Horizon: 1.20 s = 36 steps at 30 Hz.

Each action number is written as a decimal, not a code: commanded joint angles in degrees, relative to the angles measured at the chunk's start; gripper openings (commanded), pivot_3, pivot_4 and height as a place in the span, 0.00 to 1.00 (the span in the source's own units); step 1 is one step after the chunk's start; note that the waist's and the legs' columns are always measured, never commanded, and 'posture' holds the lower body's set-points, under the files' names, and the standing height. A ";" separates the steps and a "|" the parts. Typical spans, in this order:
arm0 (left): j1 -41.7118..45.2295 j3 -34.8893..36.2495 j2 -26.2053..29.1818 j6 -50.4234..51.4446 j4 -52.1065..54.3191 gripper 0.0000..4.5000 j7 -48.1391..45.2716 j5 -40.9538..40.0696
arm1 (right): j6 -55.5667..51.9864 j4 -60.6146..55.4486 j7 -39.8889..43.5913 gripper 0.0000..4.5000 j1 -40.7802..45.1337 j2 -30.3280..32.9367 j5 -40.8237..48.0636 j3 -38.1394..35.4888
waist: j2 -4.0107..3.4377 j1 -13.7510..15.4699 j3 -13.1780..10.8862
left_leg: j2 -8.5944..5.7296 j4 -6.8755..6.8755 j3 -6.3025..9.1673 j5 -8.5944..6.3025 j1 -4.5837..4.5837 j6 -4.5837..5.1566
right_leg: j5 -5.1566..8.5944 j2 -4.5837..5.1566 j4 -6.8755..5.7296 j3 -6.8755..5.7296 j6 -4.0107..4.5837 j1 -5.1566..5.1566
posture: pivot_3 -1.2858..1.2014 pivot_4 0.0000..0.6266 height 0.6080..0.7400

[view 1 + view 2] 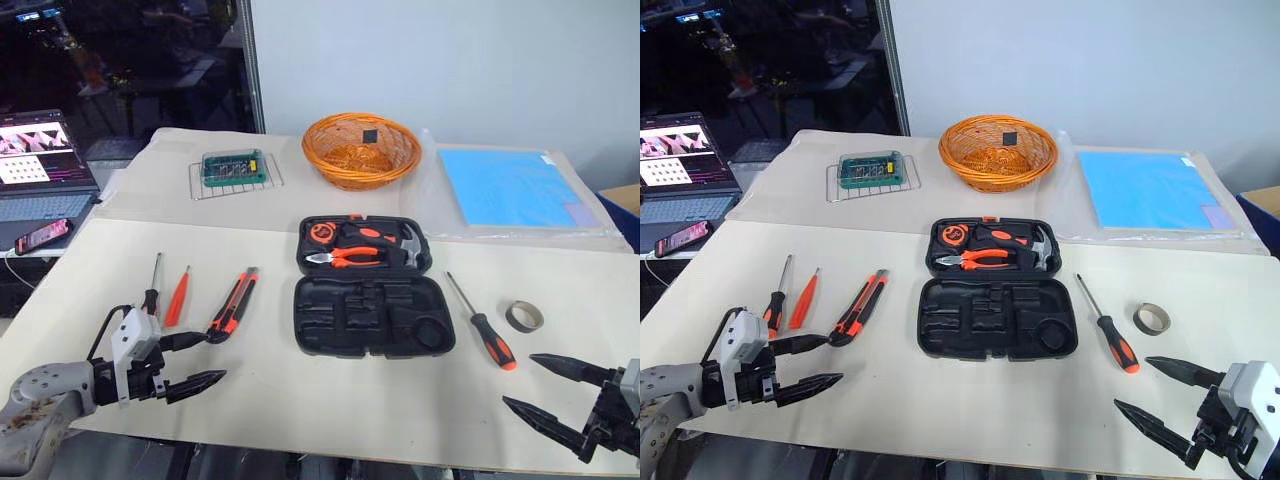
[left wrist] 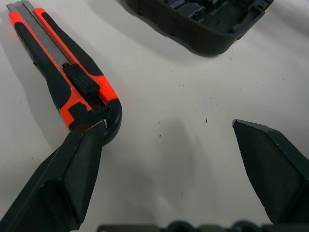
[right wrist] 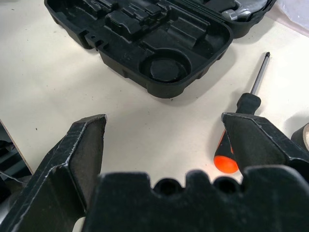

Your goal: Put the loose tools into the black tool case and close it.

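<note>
Both jaws wide open, empty: left gripper right by the utility knife, right gripper near the long screwdriver, tool case open.

Matt black moulded-plastic tool case, woven wicker basket, glossy orange-and-black plastic utility knife.

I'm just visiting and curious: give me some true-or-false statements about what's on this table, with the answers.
1. The black tool case lies open. True.
2. The utility knife is in the left pincer. False: it lies on the table, and the pincer is open and holds nothing.
3. The long screwdriver lies between the case and a roll of tape. True.
4. The wicker basket sits inside the case. False: it stands on the table behind it.
5. The right pincer is shut. False: it is open.
</note>
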<state>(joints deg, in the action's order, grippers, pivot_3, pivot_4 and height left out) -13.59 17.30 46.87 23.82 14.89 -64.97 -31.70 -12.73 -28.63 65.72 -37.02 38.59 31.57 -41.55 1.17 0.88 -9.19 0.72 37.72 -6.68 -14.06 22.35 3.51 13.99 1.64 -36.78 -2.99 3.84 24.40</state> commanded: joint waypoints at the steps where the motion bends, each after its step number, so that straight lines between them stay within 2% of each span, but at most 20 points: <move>1: 1.99 3.32 -2.61 0.16 -0.38 1.00 3.74 -2.95 | -0.62 -4.21 -2.82 0.98 3.68 0.10 3.84 1.92 | 0.00 0.01 0.00 | 0.00 0.00 0.00 0.00 0.00 0.00 | 0.00 0.00 0.00 0.00 0.00 0.00 | 0.52 0.24 1.00; 3: 5.92 8.06 -6.91 5.54 0.15 1.00 14.14 -7.46 | -3.86 -9.95 -6.35 0.98 9.96 1.28 9.48 6.36 | -0.02 -0.32 -0.03 | 0.00 0.00 0.00 0.00 -0.03 0.00 | -0.02 0.00 0.00 0.00 -0.03 -0.03 | 0.52 0.24 1.00; 5: 9.18 10.87 -8.62 9.08 0.56 1.00 21.49 -8.23 | -5.70 -12.26 -8.28 0.98 14.03 2.35 10.98 9.32 | 0.10 -0.41 -0.12 | 0.02 0.08 -0.02 0.01 -0.05 0.00 | -0.32 0.02 -0.09 -0.03 -0.54 -0.01 | 0.52 0.24 1.00; 7: 11.76 12.11 -8.81 11.26 1.34 1.00 27.61 -6.82 | -7.42 -13.44 -9.61 0.98 17.74 3.81 11.70 12.10 | 0.16 -0.19 -0.14 | 0.03 0.08 -0.03 0.05 -0.10 -0.04 | -0.39 0.00 -0.13 -0.14 -0.66 -0.03 | 0.52 0.24 1.00; 10: 15.86 13.86 -6.66 24.24 2.90 1.00 42.02 -3.99 | -10.65 -14.10 -10.44 0.98 25.20 7.14 14.74 16.85 | 0.29 -0.05 -0.19 | 0.02 0.08 -0.05 0.06 -0.07 -0.03 | -0.37 0.01 -0.08 -0.19 -0.64 -0.06 | 0.52 0.24 1.00; 14: 19.45 17.41 -3.96 40.82 6.02 1.00 50.42 -5.94 | -14.37 -11.67 -8.99 0.98 36.24 11.00 18.03 22.60 | 0.55 -0.16 -0.33 | 0.01 0.17 -0.10 -0.03 0.05 0.14 | -0.36 0.04 -0.01 -0.17 -0.69 -0.03 | 0.52 0.24 1.00; 20: 25.00 18.21 -4.91 57.19 6.25 1.00 56.67 -4.85 | -14.96 -9.13 -7.88 0.98 43.24 11.80 16.99 27.25 | 0.76 0.30 -0.38 | -0.01 0.17 -0.10 0.01 0.08 0.05 | -0.36 0.13 0.01 -0.25 -0.68 -0.04 | 0.52 0.24 1.00; 22: 24.16 16.80 -5.61 60.11 8.12 1.00 57.94 -3.77 | -14.73 -8.61 -7.55 0.98 44.04 11.84 16.58 27.73 | 0.76 0.29 -0.38 | -0.01 0.17 -0.10 0.02 0.08 0.02 | -0.37 0.15 -0.01 -0.25 -0.67 -0.04 | 0.52 0.24 1.00; 26: 23.46 16.11 -8.73 61.33 9.55 0.76 58.86 -2.20 | -14.34 -8.32 -7.37 1.00 43.95 11.78 15.89 27.70 | 0.76 0.29 -0.38 | -0.05 0.17 -0.11 0.15 0.06 -0.22 | -0.38 0.31 -0.08 -0.35 -0.64 -0.04 | 0.52 0.24 1.00; 32: 22.02 15.81 -10.57 56.29 10.35 0.25 56.88 -0.57 | -14.07 -7.93 -7.81 1.00 42.97 11.16 14.76 27.02 | 0.76 0.29 -0.38 | -0.06 0.17 -0.14 0.14 0.06 -0.21 | -0.45 0.66 -0.21 -0.76 -0.27 -0.06 | 0.52 0.24 1.00; 33: 22.53 16.57 -10.77 52.94 10.75 0.19 55.20 -1.16 | -13.76 -7.89 -7.96 1.00 42.17 10.90 14.31 26.60 | 0.76 0.31 -0.38 | -0.06 0.16 -0.14 0.13 0.07 -0.19 | -0.44 0.66 -0.21 -0.77 -0.26 -0.05 | 0.52 0.24 1.00; 35: 23.58 16.93 -10.08 44.46 11.84 0.19 49.02 -2.91 | -13.23 -8.01 -8.80 1.00 40.43 10.21 13.72 25.45 | 0.76 0.44 -0.38 | -0.06 0.16 -0.14 0.13 0.07 -0.20 | -0.47 0.71 -0.22 -0.85 -0.12 -0.05 | 0.52 0.24 1.00; 36: 23.24 15.52 -7.61 40.35 12.69 0.19 43.61 -3.64 | -13.13 -8.16 -9.54 1.00 39.55 9.76 13.74 24.58 | 0.76 0.59 -0.38 | -0.06 0.16 -0.14 0.13 0.10 -0.21 | -0.49 0.77 -0.22 -0.91 -0.04 -0.05 | 0.52 0.24 1.00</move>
<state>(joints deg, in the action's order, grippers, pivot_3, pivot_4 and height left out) 8.35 32.68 35.85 73.02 23.65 -13.26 -33.50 -27.60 -35.78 57.40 3.32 48.97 45.58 -14.04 1.94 1.47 -9.57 0.66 37.89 -6.82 -13.92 22.48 3.27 13.51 2.48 -37.00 -4.02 3.84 24.36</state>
